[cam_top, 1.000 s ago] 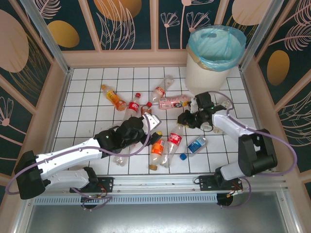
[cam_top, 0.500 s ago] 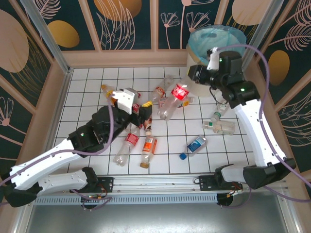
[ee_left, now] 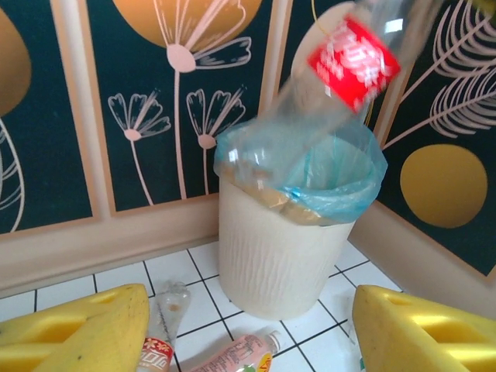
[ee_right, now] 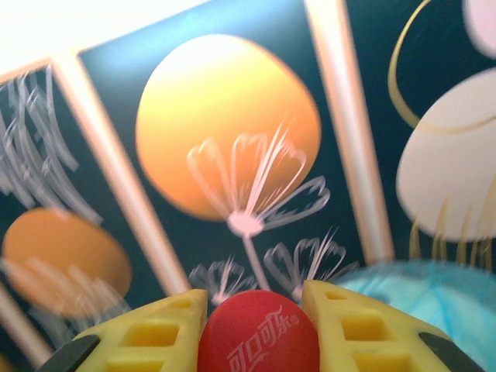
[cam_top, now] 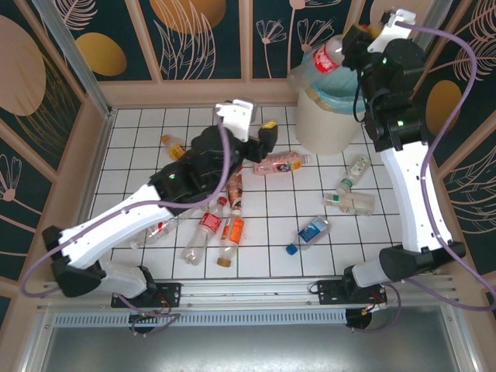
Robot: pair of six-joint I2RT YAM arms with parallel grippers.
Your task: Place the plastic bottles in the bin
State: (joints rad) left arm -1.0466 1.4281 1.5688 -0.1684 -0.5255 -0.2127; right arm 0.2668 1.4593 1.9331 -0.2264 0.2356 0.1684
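My right gripper (cam_top: 350,48) is raised high at the back right, shut on a clear bottle with a red label (cam_top: 325,59) that hangs tilted over the rim of the cream-white bin (cam_top: 329,116) with its blue bag. In the right wrist view the bottle's red cap (ee_right: 258,335) sits between the yellow fingers (ee_right: 159,333). The left wrist view looks at the bin (ee_left: 283,240), with that bottle (ee_left: 355,56) in the air above it. My left gripper (cam_top: 262,142) hovers open and empty over the tiles, left of the bin. Several bottles lie on the floor, among them a pink one (cam_top: 279,163).
A cluster of bottles (cam_top: 211,225) lies under my left arm, and an orange-labelled one (cam_top: 175,149) is at the back left. A blue-labelled bottle (cam_top: 314,230), a loose blue cap (cam_top: 291,249) and two clear bottles (cam_top: 349,201) lie front right. Patterned walls close in the tiled floor.
My right arm swung up and back, carrying the red-labelled bottle from over the floor to above the bin's rim. My left arm rose and reached toward the back right, empty.
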